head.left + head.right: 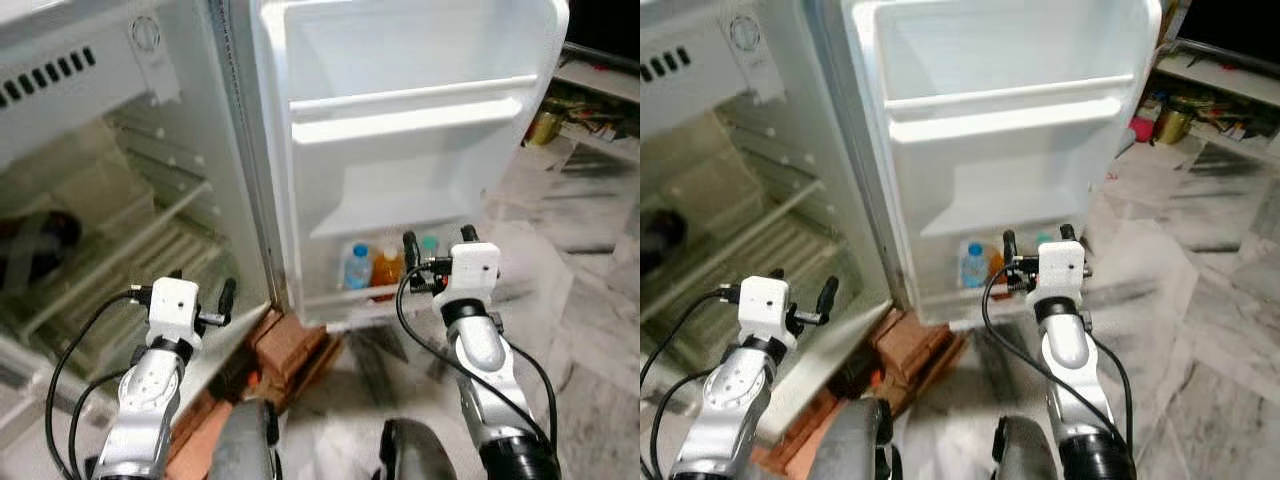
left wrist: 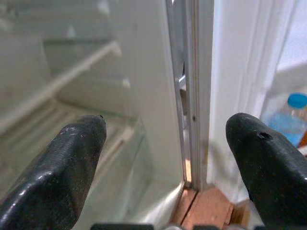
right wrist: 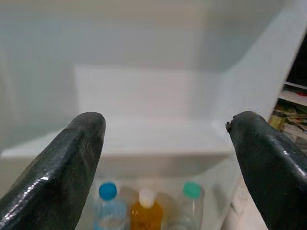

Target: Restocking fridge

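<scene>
White fridge door [image 1: 420, 150]. 3 bottles in its bottom rack: blue-capped clear bottle [image 1: 357, 266], white-capped orange bottle [image 1: 387, 268], green-capped clear bottle [image 3: 188, 211]. Reddish-brown bricks [image 1: 290, 345] below. Grey-veined marble floor [image 1: 590, 330].

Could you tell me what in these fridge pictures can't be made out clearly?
- Dark object on the fridge shelf: blurred in the eye views, unidentifiable.
- Bottles in the door bin: labels too blurred, lower parts cut off by the right wrist view's edge.
- Items on the shelving beyond the door: too small.

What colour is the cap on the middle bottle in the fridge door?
White: the middle bottle holds orange drink under a white cap, clearest in the right wrist view.
</scene>
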Robot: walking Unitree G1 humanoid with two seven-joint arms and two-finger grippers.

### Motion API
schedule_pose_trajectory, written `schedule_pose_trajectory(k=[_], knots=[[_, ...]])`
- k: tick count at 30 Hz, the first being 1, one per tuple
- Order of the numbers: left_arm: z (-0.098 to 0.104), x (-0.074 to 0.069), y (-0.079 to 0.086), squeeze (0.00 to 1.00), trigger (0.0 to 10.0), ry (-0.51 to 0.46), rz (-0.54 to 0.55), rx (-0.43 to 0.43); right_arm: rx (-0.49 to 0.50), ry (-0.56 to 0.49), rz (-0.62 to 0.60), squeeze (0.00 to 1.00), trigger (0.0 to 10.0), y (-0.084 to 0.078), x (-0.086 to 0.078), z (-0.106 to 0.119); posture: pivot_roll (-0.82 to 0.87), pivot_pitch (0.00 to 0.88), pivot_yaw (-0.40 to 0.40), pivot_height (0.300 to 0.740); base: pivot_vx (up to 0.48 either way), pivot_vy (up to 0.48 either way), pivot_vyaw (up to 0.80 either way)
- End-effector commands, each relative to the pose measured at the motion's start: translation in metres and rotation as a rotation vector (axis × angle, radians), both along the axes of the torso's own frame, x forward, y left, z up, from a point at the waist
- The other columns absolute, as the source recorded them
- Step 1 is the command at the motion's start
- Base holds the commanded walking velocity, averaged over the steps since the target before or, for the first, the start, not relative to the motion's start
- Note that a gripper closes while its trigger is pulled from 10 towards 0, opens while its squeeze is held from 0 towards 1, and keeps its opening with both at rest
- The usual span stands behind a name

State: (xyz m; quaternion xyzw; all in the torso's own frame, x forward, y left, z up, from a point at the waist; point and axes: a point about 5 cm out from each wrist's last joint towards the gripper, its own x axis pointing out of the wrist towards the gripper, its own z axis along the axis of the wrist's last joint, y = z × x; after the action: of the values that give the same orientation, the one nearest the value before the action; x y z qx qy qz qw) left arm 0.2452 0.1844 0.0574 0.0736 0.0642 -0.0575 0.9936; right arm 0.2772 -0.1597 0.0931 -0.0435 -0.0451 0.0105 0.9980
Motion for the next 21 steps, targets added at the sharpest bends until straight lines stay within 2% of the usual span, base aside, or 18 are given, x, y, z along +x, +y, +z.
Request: schedule_pose_trajectory(k=[1,11,21], knots=[[-0.0016,0.0003,0.0007,0.00,10.0,0.004,0.000,0.013,0.011,-0.016,-0.003,0.00,10.0,-0.0007,0.0008,0.0057,0.01,0.000,0.015,0.740,0.000,0.000,0.00],[-0.0038,0.0023,-0.0055,0.00,10.0,0.002,-0.011,0.026,-0.001,0.012,0.003,0.00,10.0,-0.0014,0.0050,0.0030,0.01,0.000,0.007,0.740,0.000,0.000,0.00],[-0.0071,0.0037,-0.0060,0.00,10.0,0.011,-0.007,0.031,-0.017,0.018,0.001,0.00,10.0,-0.0032,0.0070,0.0008,0.00,0.000,0.004,0.740,0.000,-0.435,0.00]])
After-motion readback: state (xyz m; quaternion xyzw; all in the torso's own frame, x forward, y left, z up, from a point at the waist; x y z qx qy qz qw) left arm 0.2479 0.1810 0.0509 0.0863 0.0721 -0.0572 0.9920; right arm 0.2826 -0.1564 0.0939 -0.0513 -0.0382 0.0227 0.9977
